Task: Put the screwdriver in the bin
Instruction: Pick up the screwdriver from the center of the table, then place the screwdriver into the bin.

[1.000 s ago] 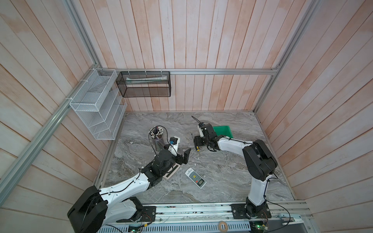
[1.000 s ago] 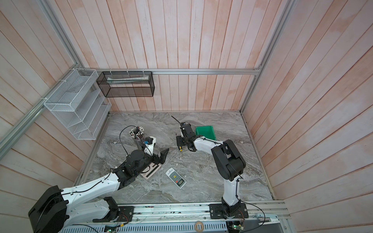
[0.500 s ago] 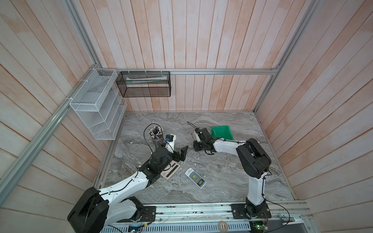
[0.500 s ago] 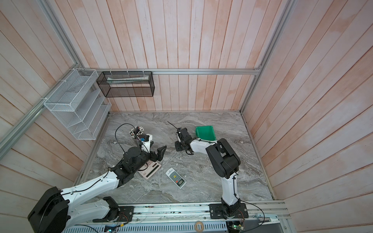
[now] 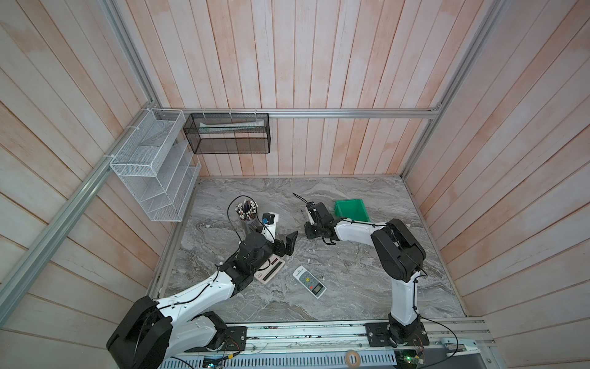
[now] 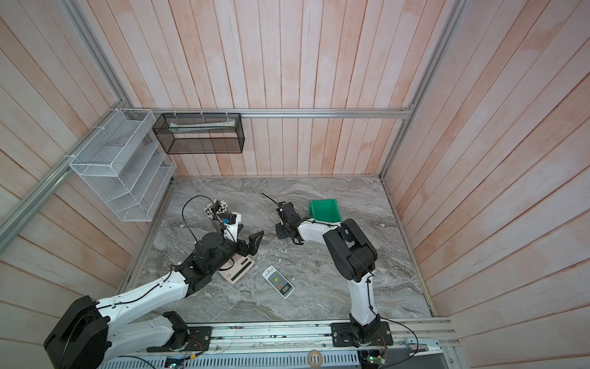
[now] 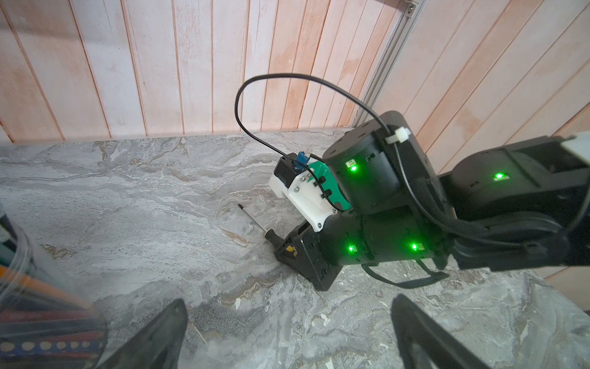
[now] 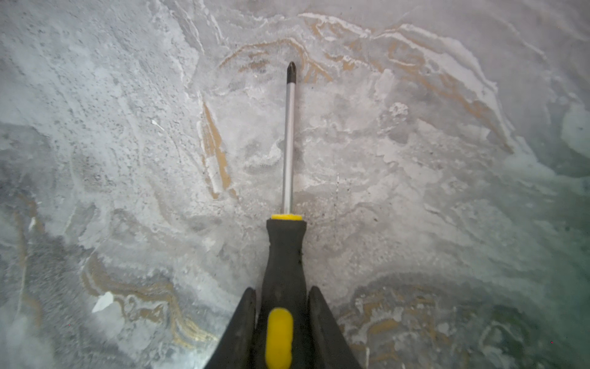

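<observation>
The screwdriver (image 8: pixel 289 143) has a thin metal shaft and a black handle with yellow marks. My right gripper (image 8: pixel 282 295) is shut on its handle, one finger on each side. In the left wrist view the screwdriver (image 7: pixel 255 220) sticks out of the right gripper (image 7: pixel 289 252), low at the marble table; I cannot tell if it is lifted. The green bin (image 5: pixel 351 209) (image 6: pixel 324 211) stands empty just right of the right wrist. My left gripper (image 5: pixel 287 244) (image 7: pixel 289 335) is open and holds nothing, a short way left of the right gripper.
A white remote (image 5: pixel 309 282) and a calculator (image 5: pixel 269 270) lie near the front. A cup of pencils (image 5: pixel 246 212) stands behind the left arm. A white wire rack (image 5: pixel 153 179) and a black mesh basket (image 5: pixel 228 134) hang on the walls.
My right gripper's jaws have closed onto the screwdriver's handle. The right elbow has shifted a little. The left arm has hardly moved.
</observation>
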`<action>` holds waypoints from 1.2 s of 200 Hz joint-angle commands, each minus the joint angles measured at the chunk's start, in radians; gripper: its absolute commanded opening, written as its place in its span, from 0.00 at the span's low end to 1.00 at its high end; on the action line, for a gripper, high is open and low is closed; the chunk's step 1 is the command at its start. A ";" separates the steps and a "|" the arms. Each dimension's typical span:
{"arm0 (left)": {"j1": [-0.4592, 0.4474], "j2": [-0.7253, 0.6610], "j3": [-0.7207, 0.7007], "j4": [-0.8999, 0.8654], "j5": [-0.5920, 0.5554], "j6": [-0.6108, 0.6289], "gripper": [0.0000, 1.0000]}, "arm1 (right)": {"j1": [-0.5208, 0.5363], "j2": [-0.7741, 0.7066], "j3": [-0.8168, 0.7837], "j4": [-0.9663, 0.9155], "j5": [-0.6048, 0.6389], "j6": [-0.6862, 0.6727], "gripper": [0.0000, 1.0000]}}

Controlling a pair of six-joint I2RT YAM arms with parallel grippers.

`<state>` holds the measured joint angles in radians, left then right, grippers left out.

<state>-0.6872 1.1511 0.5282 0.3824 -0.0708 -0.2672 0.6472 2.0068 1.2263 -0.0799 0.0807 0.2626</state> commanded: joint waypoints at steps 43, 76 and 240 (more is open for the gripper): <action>0.005 -0.021 -0.022 0.029 -0.001 -0.014 1.00 | -0.004 -0.104 -0.062 -0.023 -0.011 0.021 0.01; 0.017 0.003 0.005 0.014 0.012 0.025 1.00 | -0.009 -0.178 -0.062 -0.017 -0.031 0.047 0.01; 0.010 0.378 0.407 0.086 0.157 0.084 1.00 | -0.424 -0.568 -0.278 0.049 -0.313 0.421 0.01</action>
<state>-0.6548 1.5181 0.9005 0.4736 0.0673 -0.2214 0.2485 1.4620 0.9905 -0.0372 -0.1871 0.5533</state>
